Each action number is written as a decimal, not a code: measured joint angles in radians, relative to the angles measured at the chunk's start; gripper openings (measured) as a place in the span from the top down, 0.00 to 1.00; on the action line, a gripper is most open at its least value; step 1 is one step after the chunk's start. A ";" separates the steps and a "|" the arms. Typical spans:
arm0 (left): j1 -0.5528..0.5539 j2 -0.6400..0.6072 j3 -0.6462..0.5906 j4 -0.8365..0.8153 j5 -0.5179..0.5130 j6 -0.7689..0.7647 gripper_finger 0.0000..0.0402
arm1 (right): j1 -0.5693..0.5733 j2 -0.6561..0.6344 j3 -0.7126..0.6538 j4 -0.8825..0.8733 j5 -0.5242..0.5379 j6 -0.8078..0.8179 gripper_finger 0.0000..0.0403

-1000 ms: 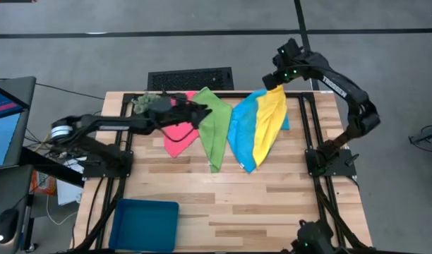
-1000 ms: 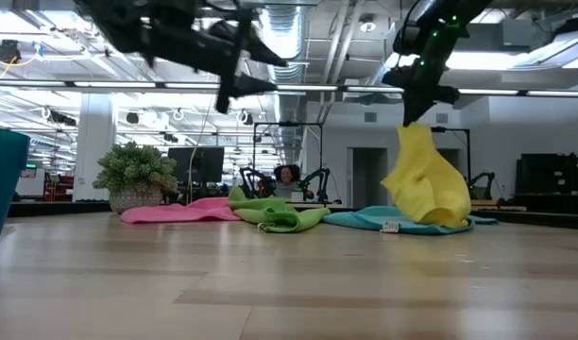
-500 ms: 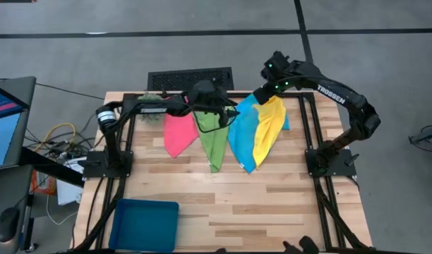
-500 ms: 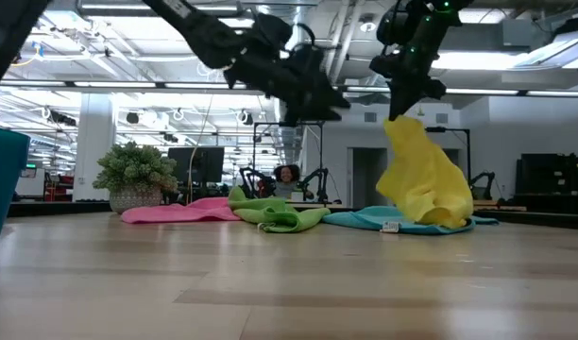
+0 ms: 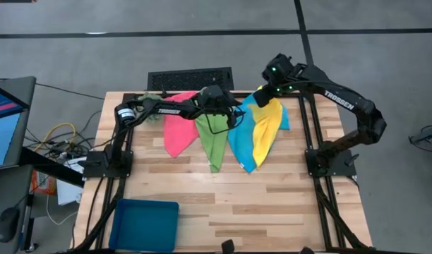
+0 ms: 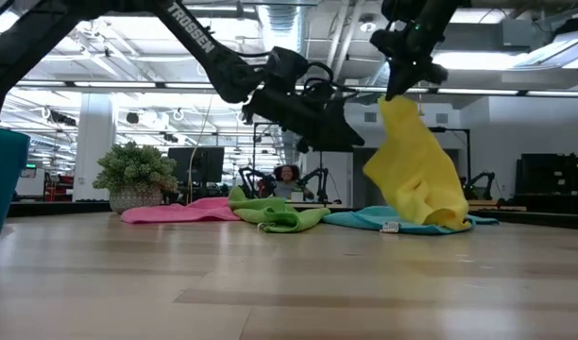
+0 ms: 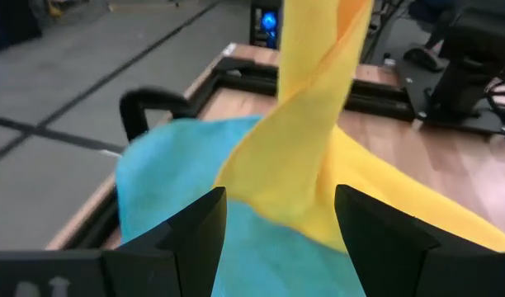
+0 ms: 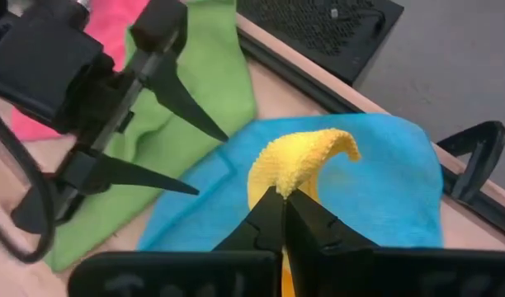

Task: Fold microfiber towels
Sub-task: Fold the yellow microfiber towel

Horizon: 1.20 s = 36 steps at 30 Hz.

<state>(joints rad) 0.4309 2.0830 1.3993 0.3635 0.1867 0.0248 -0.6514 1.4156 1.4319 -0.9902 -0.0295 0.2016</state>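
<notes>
Four towels lie side by side at the table's far end: pink, green, blue and yellow. The yellow towel rises from the blue one, its top end in my shut right gripper. My left gripper reaches in from the left, over the green and blue towels. It stands open, and its fingers point level at the hanging yellow cloth without touching it. My right gripper pinches the yellow towel's upper tip between its two fingertips, slanting down from above. A curled bit of cloth sticks out past the fingers. The towel hangs slack below them, and its lower end lies on the blue towel.
A dark teal tray sits at the near left corner. A spiky green plant stands at the far left behind the pink towel. A black grille lies beyond the far edge. Bare wood fills the table's middle and near side.
My left gripper has swung from above the pink towel toward the table's right, sunk a little and rolled, staying open. My right gripper has carried the yellow towel's top toward the left; the towel's lower end has stayed on the blue towel.
</notes>
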 joint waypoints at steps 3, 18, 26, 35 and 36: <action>0.000 -0.001 0.001 0.020 0.016 0.023 0.45 | 0.011 -0.015 0.000 0.006 0.000 0.003 0.93; -0.028 -0.001 0.001 0.012 -0.044 0.091 0.45 | 0.114 -0.021 0.000 0.091 -0.051 0.035 0.93; -0.026 -0.002 0.001 -0.054 -0.101 0.101 0.47 | 0.149 -0.021 0.000 0.088 -0.052 0.035 0.94; -0.026 -0.010 0.000 -0.061 -0.186 0.131 0.49 | 0.167 -0.021 0.000 0.087 -0.054 0.035 0.92; -0.025 -0.010 0.000 -0.055 -0.181 0.132 0.49 | 0.166 -0.021 0.000 0.087 -0.054 0.035 0.93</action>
<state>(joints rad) 0.4057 2.0728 1.3998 0.3082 0.0052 0.1566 -0.4850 1.3945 1.4319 -0.9034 -0.0837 0.2367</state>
